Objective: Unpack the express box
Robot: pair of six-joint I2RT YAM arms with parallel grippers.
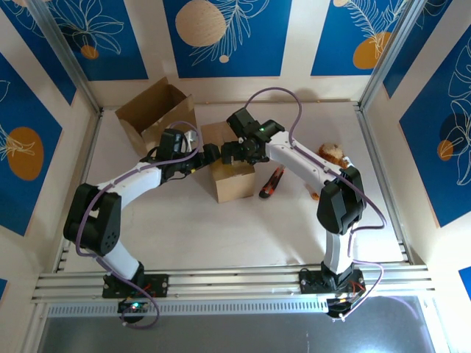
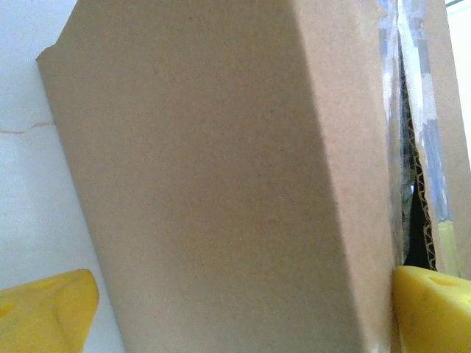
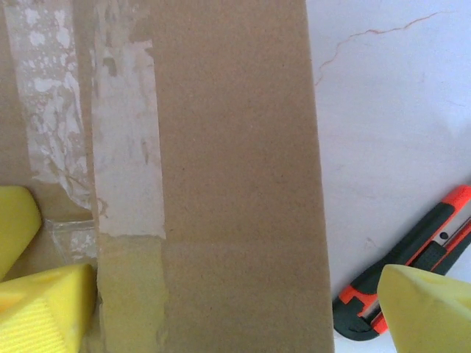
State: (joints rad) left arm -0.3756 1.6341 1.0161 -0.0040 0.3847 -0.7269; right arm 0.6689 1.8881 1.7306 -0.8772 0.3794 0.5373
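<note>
The express box [image 1: 234, 176], plain brown cardboard, stands in the middle of the table with its top flaps down. Torn tape strips [image 3: 125, 162] run along the top seam. A dark slit [image 2: 412, 220] shows between the flaps. My left gripper [image 1: 211, 156] is open at the box's left top edge. One yellow finger [image 2: 434, 301] sits at the seam and the other finger [image 2: 44, 309] hangs over the table, apart from the cardboard. My right gripper [image 1: 232, 150] is open over the box's right flap [image 3: 243, 184], straddling it from seam to outer edge.
An orange and black utility knife [image 1: 271, 182] lies on the table just right of the box, also under my right finger [image 3: 412, 272]. A second, opened cardboard box [image 1: 154, 110] stands at the back left. A brownish object [image 1: 331, 156] lies at the right.
</note>
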